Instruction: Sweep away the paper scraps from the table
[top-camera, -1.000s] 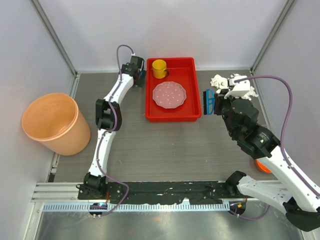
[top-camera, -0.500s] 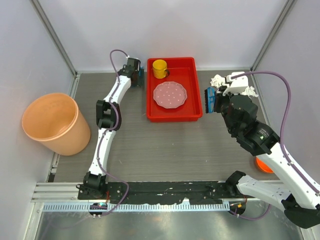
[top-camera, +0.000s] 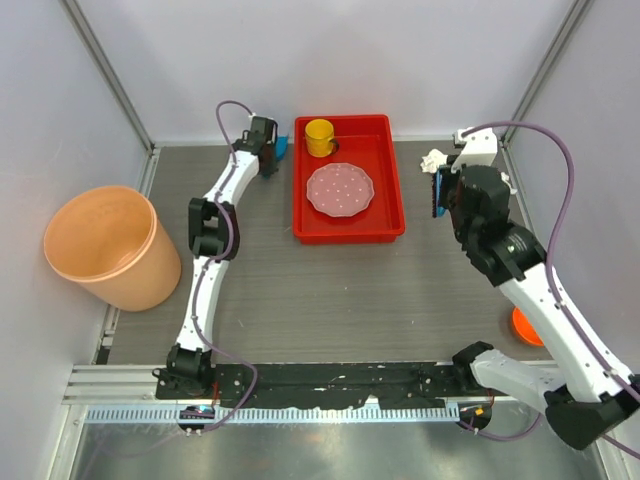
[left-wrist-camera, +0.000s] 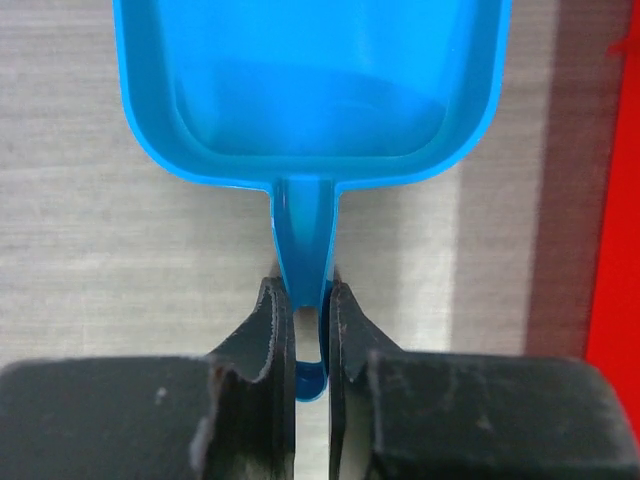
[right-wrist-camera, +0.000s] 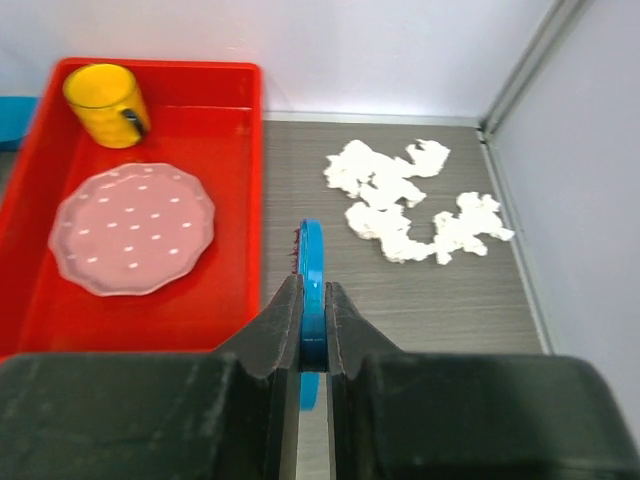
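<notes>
Several crumpled white paper scraps (right-wrist-camera: 405, 200) lie on the dark wood-grain table (top-camera: 330, 290) in its far right corner. In the top view the paper scraps (top-camera: 435, 160) are partly hidden behind my right arm. My right gripper (right-wrist-camera: 313, 285) is shut on a thin blue brush (right-wrist-camera: 311, 250), held edge-on just left of and nearer than the scraps. At the far left of the red tray, my left gripper (left-wrist-camera: 307, 290) is shut on the handle of a blue dustpan (left-wrist-camera: 310, 90), which rests flat on the table. From above, the dustpan (top-camera: 282, 148) shows beside the left gripper (top-camera: 268, 150).
A red tray (top-camera: 398, 190) in the far middle holds a pink dotted plate (top-camera: 339, 189) and a yellow cup (top-camera: 319, 135). An orange bucket (top-camera: 105, 245) stands at the left edge. A small orange object (top-camera: 525, 326) lies near the right wall. White walls enclose the table.
My left gripper has gone from open to shut on the dustpan handle. My right arm has carried the brush right and farther back, closer to the scraps.
</notes>
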